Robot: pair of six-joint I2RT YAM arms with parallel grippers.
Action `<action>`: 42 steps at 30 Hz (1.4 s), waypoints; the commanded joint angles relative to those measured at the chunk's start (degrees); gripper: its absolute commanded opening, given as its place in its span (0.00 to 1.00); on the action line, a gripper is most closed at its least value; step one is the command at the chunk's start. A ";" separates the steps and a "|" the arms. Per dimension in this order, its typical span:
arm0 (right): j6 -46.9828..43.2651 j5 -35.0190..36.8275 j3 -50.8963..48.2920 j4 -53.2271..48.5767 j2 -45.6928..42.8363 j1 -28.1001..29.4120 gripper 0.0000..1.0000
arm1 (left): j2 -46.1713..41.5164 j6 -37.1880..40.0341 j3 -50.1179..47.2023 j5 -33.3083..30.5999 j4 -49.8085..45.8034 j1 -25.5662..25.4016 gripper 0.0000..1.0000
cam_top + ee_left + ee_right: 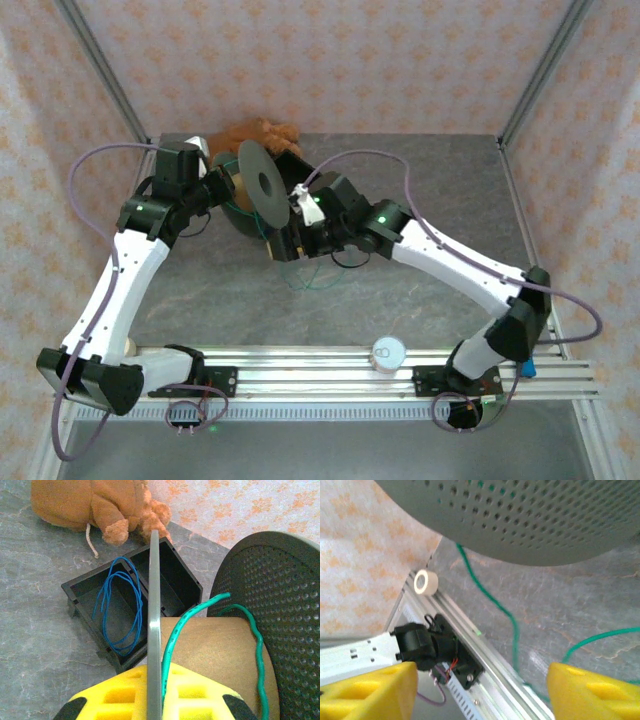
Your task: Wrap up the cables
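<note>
**Partly wound green cable**

From above, both arms met at the spool, green cable trailing on the surface before it. Left wrist: the left gripper clamped the spool's flange; blue cable lay in a black box beyond the spool. Right wrist: the right gripper gaped empty beneath the spool. Winding seemed under way; next it likely needed the loose green strand caught.

Soft, even light fills the top view, and the grey tabletop carries only faint shadows under the arms. In the left wrist view the left fingers at the bottom edge are fairly sharp, as is the blue cable. In the right wrist view the spool and the right fingers look soft, and a pale sheen lies beside the green cable.
</note>
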 commanded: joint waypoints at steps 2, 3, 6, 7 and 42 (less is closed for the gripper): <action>3.18 8.97 -6.75 4.27 -8.90 -3.56 0.63 | -2.37 0.51 0.77 -1.00 2.01 -0.55 0.00; 3.88 9.88 -8.59 4.66 -10.75 -4.55 0.61 | -2.41 0.51 0.86 -1.09 1.84 -0.54 0.00; 4.92 10.07 -13.68 4.77 -15.80 -7.89 0.59 | -2.42 0.20 1.21 -0.88 1.67 -0.56 0.00; 4.86 9.59 -15.03 4.38 -16.97 -9.05 0.60 | -2.35 0.07 1.38 -0.79 1.69 -0.55 0.00; 9.66 8.30 -43.24 26.56 -20.78 -8.49 0.99 | -1.80 -2.56 1.83 -1.65 2.67 -0.64 0.00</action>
